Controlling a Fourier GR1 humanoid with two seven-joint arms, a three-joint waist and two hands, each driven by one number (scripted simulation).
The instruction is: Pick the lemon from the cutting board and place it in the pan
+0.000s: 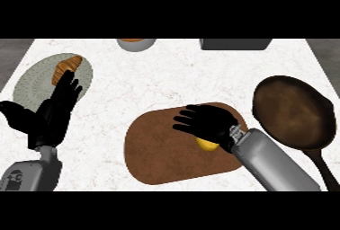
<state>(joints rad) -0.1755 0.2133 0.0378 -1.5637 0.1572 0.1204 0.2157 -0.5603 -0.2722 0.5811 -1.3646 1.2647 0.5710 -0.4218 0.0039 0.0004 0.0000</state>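
Observation:
A yellow lemon lies on the brown cutting board in the middle of the counter, mostly hidden under my right hand. That hand hovers over the lemon with its fingers curled; only a small yellow patch shows below the palm, so I cannot tell whether the fingers close round it. The dark brown pan sits to the right of the board, its handle pointing toward the lower right. My left hand rests open at the left, fingers up.
A grey-green plate with a croissant sits at the far left, partly behind my left hand. A bowl and a dark grey box stand at the counter's far edge.

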